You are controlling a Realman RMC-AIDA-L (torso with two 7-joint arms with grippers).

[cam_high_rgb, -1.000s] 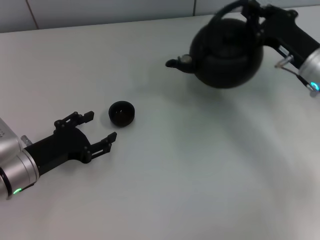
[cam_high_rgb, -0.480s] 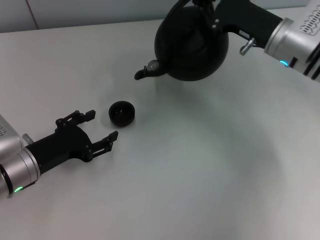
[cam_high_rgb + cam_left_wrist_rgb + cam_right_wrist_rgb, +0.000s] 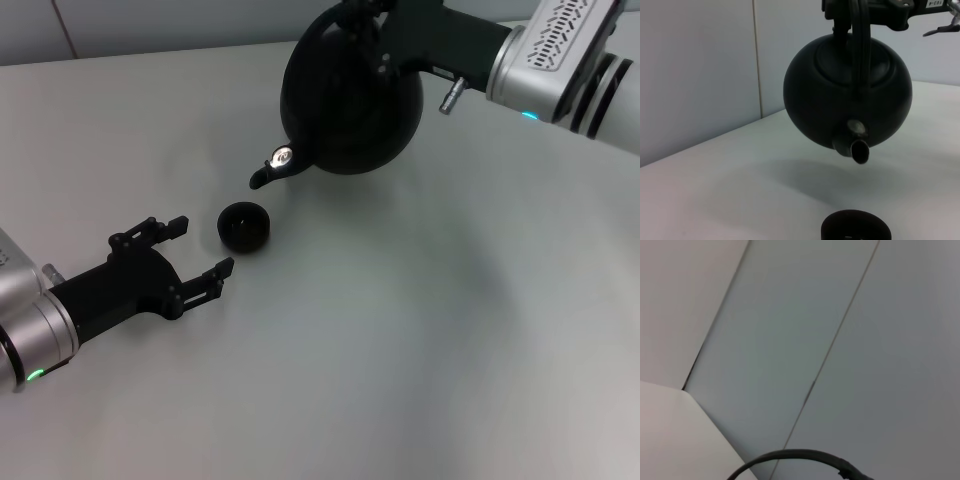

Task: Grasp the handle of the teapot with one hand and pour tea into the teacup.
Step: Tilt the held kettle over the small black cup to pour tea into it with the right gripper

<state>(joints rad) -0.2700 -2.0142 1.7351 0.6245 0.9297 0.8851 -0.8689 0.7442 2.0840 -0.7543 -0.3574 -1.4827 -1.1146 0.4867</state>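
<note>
- The teapot (image 3: pixel 348 95) hangs in the air above the pale surface (image 3: pixel 420 330), carried by its handle (image 3: pixel 858 45), with its body tilted so the short spout (image 3: pixel 268 172) points down and to the robot's left.
- At the far left, the left hand (image 3: pixel 178 256) lies low over the surface, its two black fingers (image 3: pixel 210 277) spread apart and holding nothing, aimed toward the teacup.
- The teacup (image 3: pixel 243 226) stands upright on the surface just beside the tips of the left hand, not touched by them.
- The spout's tip is above and slightly to the right of the teacup in the head view; in the left wrist view the spout's mouth (image 3: pixel 859 150) hangs clear of the teacup's rim (image 3: pixel 855 226), with a gap between them.
- The teapot's shadow (image 3: pixel 805 175) falls on the surface behind the teacup.
- On the right, the right hand (image 3: pixel 385 20) is clamped on the handle at the top of the teapot, its arm reaching in from the upper right.
- A pale panelled wall (image 3: pixel 700 70) stands behind the surface.
</note>
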